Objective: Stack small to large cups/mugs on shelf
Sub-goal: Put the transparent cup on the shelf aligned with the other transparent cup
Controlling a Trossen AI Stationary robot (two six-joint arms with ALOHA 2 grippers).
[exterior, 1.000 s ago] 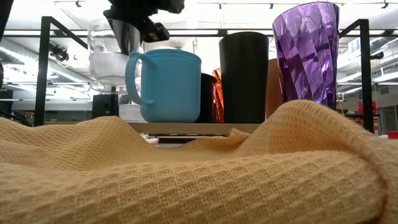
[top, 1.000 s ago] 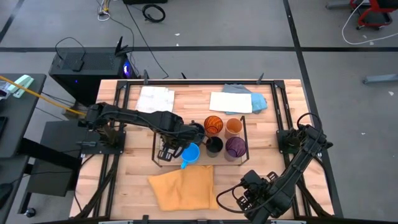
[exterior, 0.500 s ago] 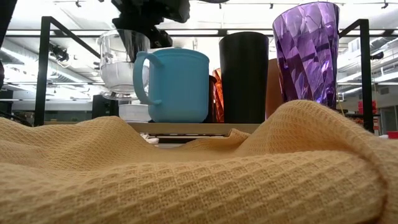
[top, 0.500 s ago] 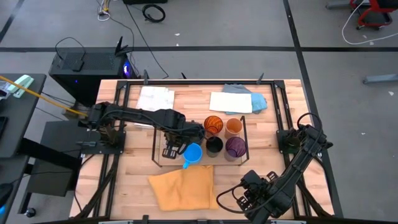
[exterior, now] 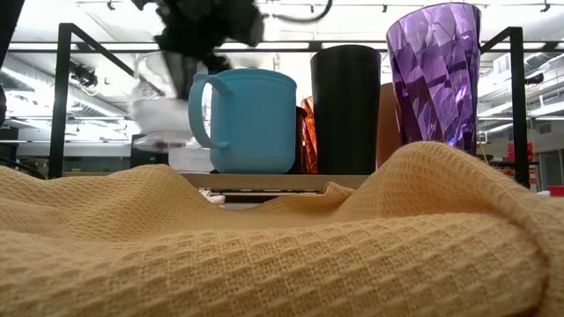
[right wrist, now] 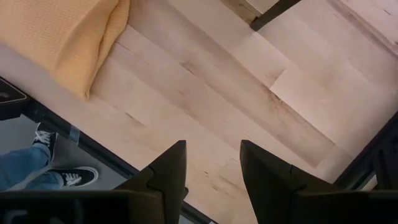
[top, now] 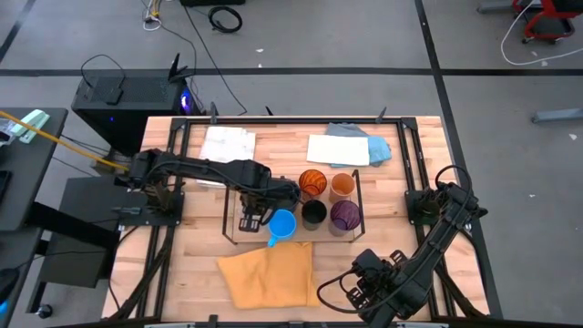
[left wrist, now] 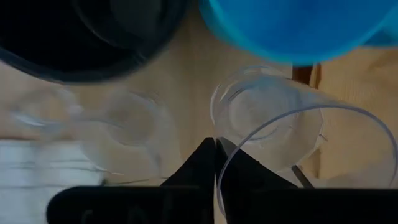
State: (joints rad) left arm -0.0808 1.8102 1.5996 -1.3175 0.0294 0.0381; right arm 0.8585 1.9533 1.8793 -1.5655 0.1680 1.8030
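Over the last second I had brought the small clear glass [exterior: 163,106] down and in toward the bright blue handled mug [exterior: 251,119]. It was smeared with motion just beside the mug's handle, lower than it had been. My left gripper [top: 250,219] was pinched shut on the glass's wall, over the left end of the low light-wood shelf with the black wire frame [top: 293,239], which stood mid-bench. Other clear glasses [left wrist: 134,124] sat blurred on the board below. I judged the small end of the row was about to be filled; whether the glass had touched down I couldn't tell.

The tall black cup [top: 313,213], the purple faceted tumbler [top: 344,216] and two orange cups [top: 312,183] already stood on the shelf. My right gripper [top: 351,290] waited with fingers apart near the front right corner.

A yellow waffle cloth [top: 266,276] lay at the front edge and white folded cloths [top: 228,144] along the back. Beyond the bench were grey floor, cables and a person's jeans and shoes [right wrist: 37,162]
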